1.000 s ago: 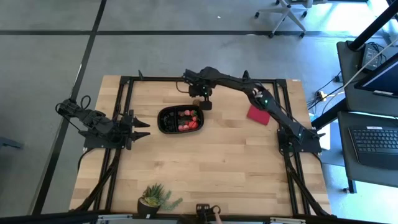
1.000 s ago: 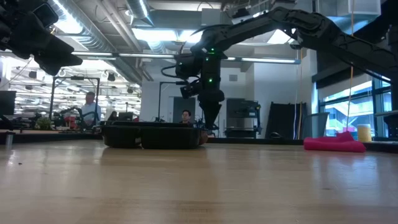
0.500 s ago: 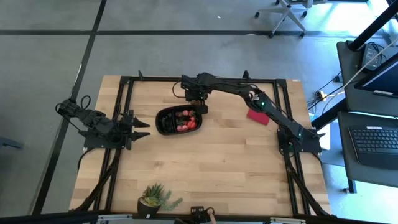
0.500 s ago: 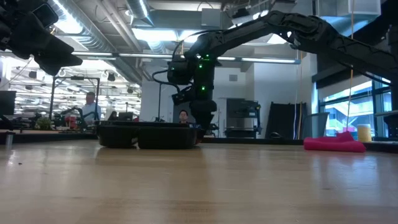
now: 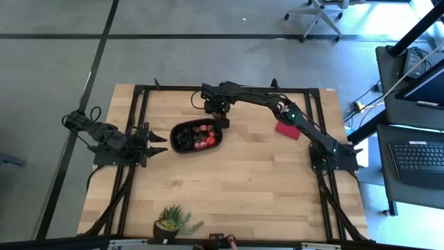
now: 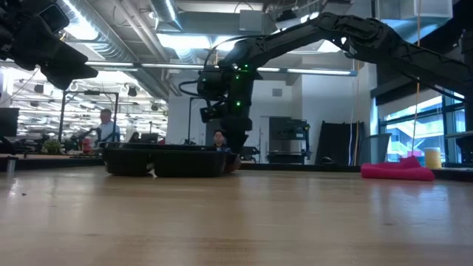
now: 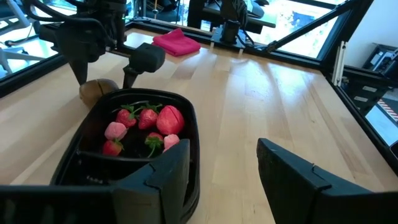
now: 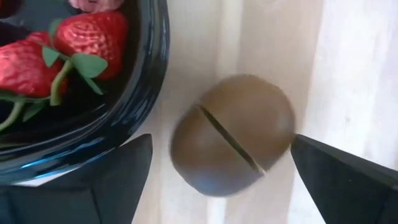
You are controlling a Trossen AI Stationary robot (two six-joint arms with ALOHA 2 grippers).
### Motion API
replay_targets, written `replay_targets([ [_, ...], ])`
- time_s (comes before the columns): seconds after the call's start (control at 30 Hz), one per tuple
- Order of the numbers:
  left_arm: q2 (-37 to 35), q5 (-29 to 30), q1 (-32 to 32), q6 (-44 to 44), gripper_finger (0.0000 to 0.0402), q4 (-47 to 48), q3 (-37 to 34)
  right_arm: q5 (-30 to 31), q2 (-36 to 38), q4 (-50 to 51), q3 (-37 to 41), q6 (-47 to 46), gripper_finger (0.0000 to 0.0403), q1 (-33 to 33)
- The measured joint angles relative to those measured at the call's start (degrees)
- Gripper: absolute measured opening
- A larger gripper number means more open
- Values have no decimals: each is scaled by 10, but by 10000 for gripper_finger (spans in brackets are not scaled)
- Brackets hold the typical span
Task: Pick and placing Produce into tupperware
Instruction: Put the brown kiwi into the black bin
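Observation:
The black tupperware (image 5: 177,136) lies on the table's far half, left of centre. It holds red strawberries (image 7: 146,118) and pinkish pieces. A brown round piece with a slit (image 8: 233,143) rests on the wood just outside the tray's far right end. My right gripper (image 8: 221,146) points down over it, open, with one finger on each side; whether either finger touches the piece, I cannot tell. My left gripper (image 5: 158,144) waits open at the table's left edge, left of the tray. My right gripper comes from above, pointing down. One finger (image 8: 118,171) stands at the tupperware's outer wall (image 8: 134,134) at its far right end, where that finger's outer side seems to meet the rim. The tray lies flat on the table.
A red cloth (image 5: 287,128) lies on the near side of my right forearm, between the gripper and the arm's base. A green spiky potted plant (image 5: 173,222) stands at the near edge. Bare wood spreads between the tray and the near edge. People (image 6: 109,129) show in the room behind.
My right gripper has gone toward the table's left edge and a little down, staying open over the brown piece. The tupperware has slid along the table toward the left edge, still flat.

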State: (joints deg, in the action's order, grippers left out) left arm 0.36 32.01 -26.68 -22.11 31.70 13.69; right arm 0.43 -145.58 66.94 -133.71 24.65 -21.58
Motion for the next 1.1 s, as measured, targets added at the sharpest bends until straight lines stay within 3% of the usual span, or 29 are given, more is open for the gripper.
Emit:
replay_targets([
  [0.5,0,0,0,0,179,0,0,-17,-8,-33,0,-65,380,1],
  [0.7,0,0,0,0,179,0,0,48,-22,-17,0,-61,375,2],
  [1.1,0,0,0,1,179,0,0,59,-22,-14,0,-48,306,2],
])
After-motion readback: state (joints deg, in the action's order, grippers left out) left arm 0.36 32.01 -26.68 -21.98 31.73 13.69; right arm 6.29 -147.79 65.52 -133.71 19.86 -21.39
